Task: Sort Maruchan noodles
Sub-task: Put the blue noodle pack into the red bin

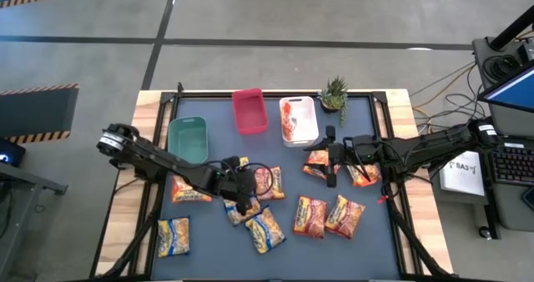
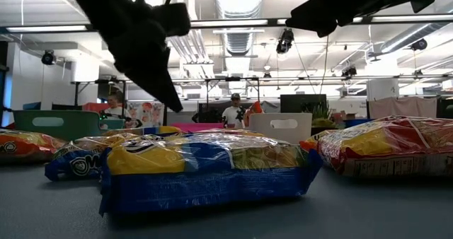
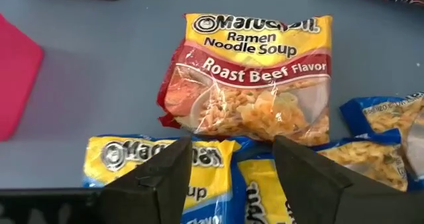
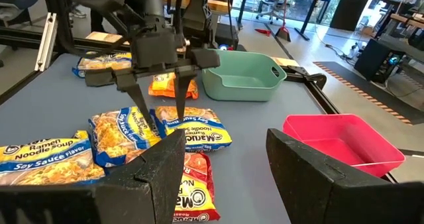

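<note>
Maruchan noodle packets lie flat on the dark mat: yellow-and-blue ones point(image 1: 265, 229) point(image 1: 173, 236), an orange one point(image 1: 190, 190), a red Roast Beef one point(image 3: 248, 85), and red-orange ones point(image 1: 310, 217) point(image 1: 345, 215). My left gripper point(image 3: 232, 177) is open and points steeply down just above two overlapping yellow-and-blue packets point(image 4: 132, 134); in the low view its fingertip point(image 2: 175, 106) hangs clear of them. My right gripper point(image 4: 225, 164) is open, held level above the red-orange packets point(image 1: 317, 163) at the right, with nothing between its fingers.
A green bin point(image 1: 188, 138), a red bin point(image 1: 249, 111) and a white bin point(image 1: 309, 119) stand in a row at the mat's far side; the white one holds a packet point(image 1: 288, 119). A small potted plant point(image 1: 334, 94) stands at the far right. Bare mat lies along the near edge.
</note>
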You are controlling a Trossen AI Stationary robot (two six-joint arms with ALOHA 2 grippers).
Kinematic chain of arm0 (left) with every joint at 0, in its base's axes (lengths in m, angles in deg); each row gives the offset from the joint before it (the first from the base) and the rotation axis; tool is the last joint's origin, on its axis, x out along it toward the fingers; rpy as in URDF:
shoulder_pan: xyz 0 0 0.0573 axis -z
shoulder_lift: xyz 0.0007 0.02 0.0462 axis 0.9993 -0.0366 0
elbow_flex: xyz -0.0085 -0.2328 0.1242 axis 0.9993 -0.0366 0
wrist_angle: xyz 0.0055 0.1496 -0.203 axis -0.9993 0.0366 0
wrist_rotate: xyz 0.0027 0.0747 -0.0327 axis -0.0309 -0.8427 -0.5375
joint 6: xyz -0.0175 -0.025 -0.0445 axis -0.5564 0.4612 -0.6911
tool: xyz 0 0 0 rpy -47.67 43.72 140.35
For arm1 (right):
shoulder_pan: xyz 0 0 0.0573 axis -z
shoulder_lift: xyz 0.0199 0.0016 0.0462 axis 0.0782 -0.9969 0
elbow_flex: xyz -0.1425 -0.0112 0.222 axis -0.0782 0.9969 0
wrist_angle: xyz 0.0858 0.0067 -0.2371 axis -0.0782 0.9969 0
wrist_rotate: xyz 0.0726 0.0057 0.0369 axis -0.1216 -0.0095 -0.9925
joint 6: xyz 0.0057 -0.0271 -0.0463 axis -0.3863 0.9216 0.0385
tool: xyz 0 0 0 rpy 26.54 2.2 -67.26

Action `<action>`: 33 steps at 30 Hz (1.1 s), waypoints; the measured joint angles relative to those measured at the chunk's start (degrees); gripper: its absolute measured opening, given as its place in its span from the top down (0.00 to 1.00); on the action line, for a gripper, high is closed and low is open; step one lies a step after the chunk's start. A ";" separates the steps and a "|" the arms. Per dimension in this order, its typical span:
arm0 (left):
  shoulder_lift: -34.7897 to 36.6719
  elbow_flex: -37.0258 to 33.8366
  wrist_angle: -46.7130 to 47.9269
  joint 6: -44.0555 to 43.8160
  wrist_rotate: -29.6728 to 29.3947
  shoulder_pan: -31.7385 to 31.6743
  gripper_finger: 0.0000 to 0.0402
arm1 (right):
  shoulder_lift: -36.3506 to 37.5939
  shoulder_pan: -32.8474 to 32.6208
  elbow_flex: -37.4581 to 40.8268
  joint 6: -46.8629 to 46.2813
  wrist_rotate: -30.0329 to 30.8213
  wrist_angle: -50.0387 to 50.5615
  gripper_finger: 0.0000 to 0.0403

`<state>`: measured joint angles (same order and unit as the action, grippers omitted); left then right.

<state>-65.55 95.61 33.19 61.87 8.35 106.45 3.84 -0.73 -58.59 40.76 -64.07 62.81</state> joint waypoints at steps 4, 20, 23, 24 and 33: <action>-0.01 -4.27 -5.18 -0.79 -1.35 0.00 0.51 | 0.00 0.00 0.00 0.00 0.01 0.00 0.50; -0.04 -13.71 -19.28 -1.49 -4.00 0.00 0.62 | 0.00 0.00 0.00 0.17 0.02 -0.01 0.50; -0.04 -13.96 -19.10 -1.40 -4.01 0.00 0.71 | -0.01 0.00 0.00 0.17 0.02 0.00 0.50; -0.04 -14.06 -19.01 -1.31 -4.01 0.00 0.75 | -0.01 0.00 0.00 0.25 0.03 -0.02 0.50; -0.06 -14.03 -18.76 -0.95 -4.43 -0.07 0.99 | -0.02 0.00 0.00 0.61 0.50 0.00 0.50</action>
<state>-65.61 81.57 14.43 60.93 3.92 106.38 3.82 -0.73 -58.59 41.38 -63.56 62.81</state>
